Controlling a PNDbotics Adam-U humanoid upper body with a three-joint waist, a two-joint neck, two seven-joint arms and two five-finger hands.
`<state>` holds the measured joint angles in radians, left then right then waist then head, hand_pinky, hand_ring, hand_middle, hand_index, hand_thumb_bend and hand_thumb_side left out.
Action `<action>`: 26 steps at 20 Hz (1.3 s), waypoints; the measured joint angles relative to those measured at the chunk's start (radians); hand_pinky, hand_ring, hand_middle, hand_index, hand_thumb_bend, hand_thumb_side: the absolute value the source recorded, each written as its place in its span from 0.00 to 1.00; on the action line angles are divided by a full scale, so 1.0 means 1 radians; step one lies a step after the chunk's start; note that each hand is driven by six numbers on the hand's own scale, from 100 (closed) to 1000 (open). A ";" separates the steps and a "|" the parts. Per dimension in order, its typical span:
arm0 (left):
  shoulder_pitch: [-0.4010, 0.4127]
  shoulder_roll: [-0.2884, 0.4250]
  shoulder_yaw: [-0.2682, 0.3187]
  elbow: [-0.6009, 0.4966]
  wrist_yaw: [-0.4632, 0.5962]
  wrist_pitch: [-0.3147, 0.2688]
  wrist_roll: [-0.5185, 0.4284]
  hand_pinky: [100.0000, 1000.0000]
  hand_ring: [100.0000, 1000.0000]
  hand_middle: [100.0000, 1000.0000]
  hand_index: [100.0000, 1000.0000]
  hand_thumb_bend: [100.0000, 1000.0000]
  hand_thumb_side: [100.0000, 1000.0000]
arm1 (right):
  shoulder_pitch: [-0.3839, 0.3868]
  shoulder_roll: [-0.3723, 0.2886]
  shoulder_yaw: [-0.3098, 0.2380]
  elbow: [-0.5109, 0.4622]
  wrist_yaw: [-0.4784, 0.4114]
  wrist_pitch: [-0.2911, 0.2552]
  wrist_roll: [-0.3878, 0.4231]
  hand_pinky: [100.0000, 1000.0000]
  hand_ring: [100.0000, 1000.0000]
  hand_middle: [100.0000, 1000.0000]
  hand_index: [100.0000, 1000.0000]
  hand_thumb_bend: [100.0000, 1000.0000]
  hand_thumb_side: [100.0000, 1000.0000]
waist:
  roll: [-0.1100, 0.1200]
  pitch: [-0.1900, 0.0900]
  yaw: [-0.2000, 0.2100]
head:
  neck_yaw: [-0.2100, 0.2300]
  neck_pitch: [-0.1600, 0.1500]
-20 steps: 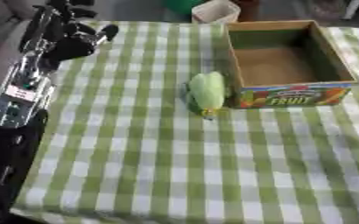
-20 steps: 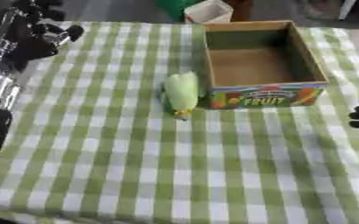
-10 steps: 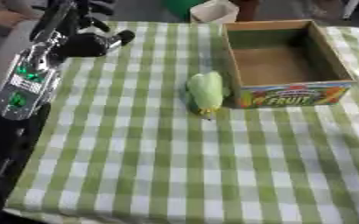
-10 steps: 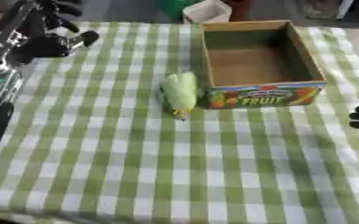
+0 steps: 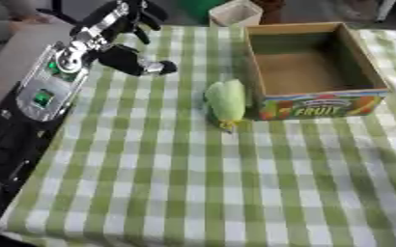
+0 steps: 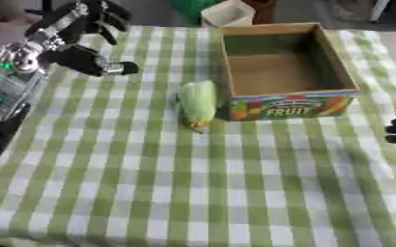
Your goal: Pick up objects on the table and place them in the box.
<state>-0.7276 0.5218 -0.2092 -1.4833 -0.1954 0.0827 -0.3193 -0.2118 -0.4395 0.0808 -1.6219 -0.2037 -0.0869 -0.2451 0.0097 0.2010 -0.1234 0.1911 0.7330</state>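
Green corn-like object [image 5: 227, 100] beside the box [image 5: 312, 69] — left hand [image 5: 127, 30] well apart, fingers spread, holding nothing

the left hand [image 5: 130, 21] has swung out over the table, nearer the green object [image 5: 227, 100].

— Do we see any writing anywhere?
— We read one word, "FRUIT", in yellow capitals on the front label of the cardboard box [image 5: 318, 105].
— And the smaller line above it?
— We cannot make it out, and we find no other text.
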 measured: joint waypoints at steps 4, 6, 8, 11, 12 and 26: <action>-0.052 -0.058 -0.045 0.072 -0.073 -0.022 -0.021 0.58 0.71 0.70 0.74 0.68 0.00 | -0.001 0.003 0.003 0.000 0.000 0.002 0.003 0.57 0.58 0.51 0.63 0.00 0.54 | 0.000 0.000 -0.004 | 0.006 0.000; -0.073 -0.089 -0.058 0.109 -0.111 -0.038 -0.025 0.58 0.71 0.70 0.74 0.68 0.00 | -0.003 0.003 0.005 0.000 0.000 0.002 0.005 0.57 0.58 0.51 0.63 0.00 0.54 | 0.000 0.000 -0.007 | 0.009 -0.001; -0.088 -0.115 -0.064 0.143 -0.148 -0.056 -0.028 0.58 0.71 0.70 0.74 0.68 0.00 | -0.003 0.003 0.006 0.000 0.000 0.002 0.006 0.57 0.58 0.51 0.63 0.00 0.54 | 0.000 0.000 -0.008 | 0.012 -0.002; -0.104 -0.148 -0.066 0.191 -0.190 -0.083 -0.038 0.59 0.71 0.70 0.74 0.68 0.00 | -0.003 0.004 0.006 0.000 0.000 0.001 0.007 0.57 0.58 0.51 0.63 0.00 0.55 | 0.000 0.000 -0.011 | 0.014 -0.004; -0.109 -0.157 -0.066 0.207 -0.201 -0.092 -0.042 0.59 0.71 0.71 0.74 0.68 0.00 | -0.004 0.004 0.006 0.000 0.000 0.000 0.008 0.57 0.58 0.51 0.63 0.00 0.55 | 0.000 0.000 -0.011 | 0.016 -0.004; -0.148 -0.230 -0.071 0.392 -0.308 -0.179 -0.154 0.60 0.72 0.71 0.75 0.71 0.00 | -0.007 0.007 0.007 0.000 0.000 0.001 0.011 0.57 0.58 0.51 0.63 0.00 0.55 | -0.002 0.004 -0.018 | 0.023 -0.004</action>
<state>-0.8755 0.2914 -0.2805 -1.0913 -0.5032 -0.0968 -0.4737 -0.2192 -0.4328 0.0880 -1.6217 -0.2039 -0.0862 -0.2342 0.0074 0.2051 -0.1411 0.2144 0.7287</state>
